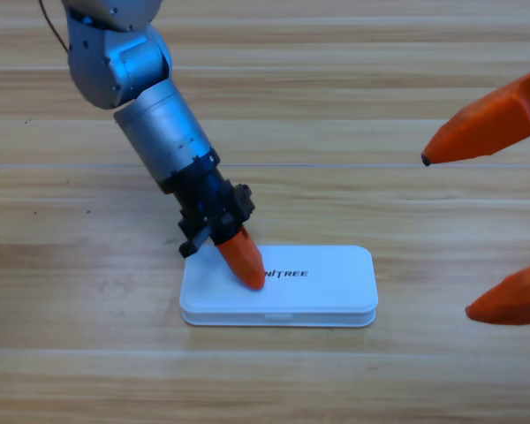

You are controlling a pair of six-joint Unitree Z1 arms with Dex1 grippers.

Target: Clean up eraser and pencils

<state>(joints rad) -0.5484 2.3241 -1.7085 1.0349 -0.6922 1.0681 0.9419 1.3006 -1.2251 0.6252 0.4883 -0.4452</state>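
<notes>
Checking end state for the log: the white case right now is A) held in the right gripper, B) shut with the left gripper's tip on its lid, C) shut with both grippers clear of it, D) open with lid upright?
B: the white case lies shut and flat, with the left gripper resting on its lid; the right gripper waits at the right edge.
</notes>
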